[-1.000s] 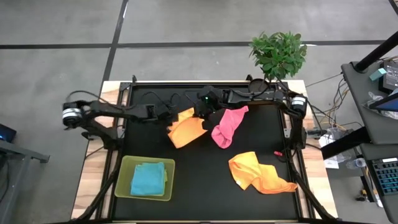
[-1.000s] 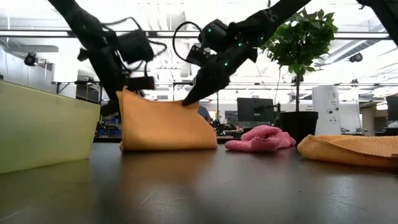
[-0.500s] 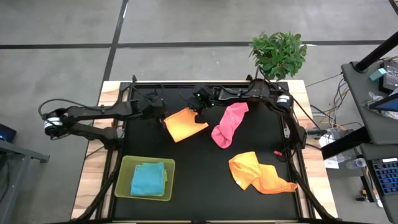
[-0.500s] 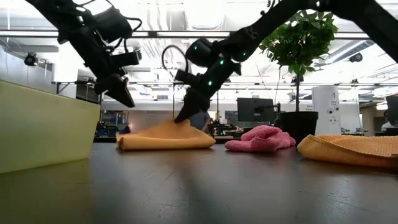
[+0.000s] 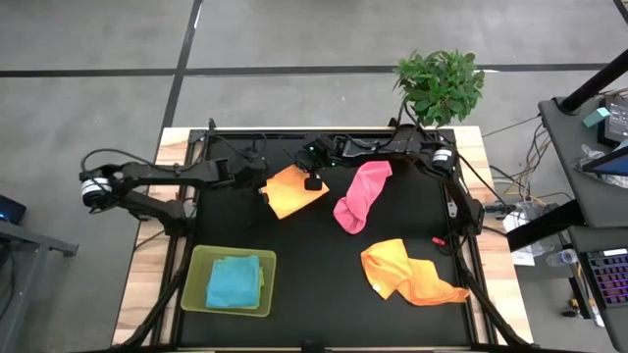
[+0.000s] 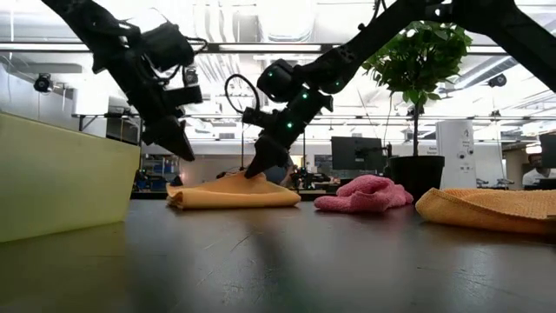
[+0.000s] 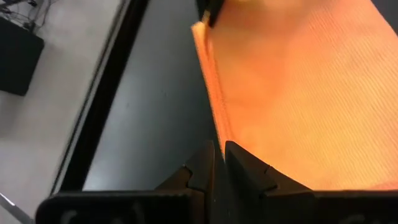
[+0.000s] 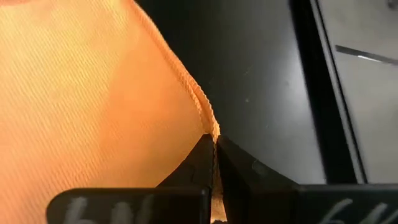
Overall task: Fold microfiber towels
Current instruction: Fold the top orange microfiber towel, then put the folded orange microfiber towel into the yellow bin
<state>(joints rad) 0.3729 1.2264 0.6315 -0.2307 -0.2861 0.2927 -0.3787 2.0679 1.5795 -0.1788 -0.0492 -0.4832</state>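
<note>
A folded orange towel (image 5: 292,194) lies flat at the table's far middle, also seen in the low view (image 6: 230,193). My right gripper (image 5: 312,183) is down at its right far edge, shut on it. My left gripper (image 6: 188,155) hangs shut above the towel's left end, clear of it. To the right a pink towel (image 5: 359,196) lies crumpled. A second orange towel (image 5: 407,273) is bunched at the near right. A light blue towel (image 5: 234,280) lies folded in the lime-green tray (image 5: 196,265). My right gripper pinches the orange towel's hemmed edge (image 8: 208,121) between its two fingers, at the top of the fold. The fingers slant down from the table's right far side. The edge is raised slightly (image 6: 246,177); the rest of the towel lies on the table.
A potted plant (image 5: 440,86) stands at the far right corner behind the right arm. The tray stands at the near left. Bare black tabletop (image 5: 314,284) lies between the tray and the bunched orange towel.
The orange towel, held upright by both grippers a second ago, has come down and now lies folded flat. Its left corner has left my left gripper, which has risen and drawn back toward the table's left. My right gripper has sunk with the towel's edge.
</note>
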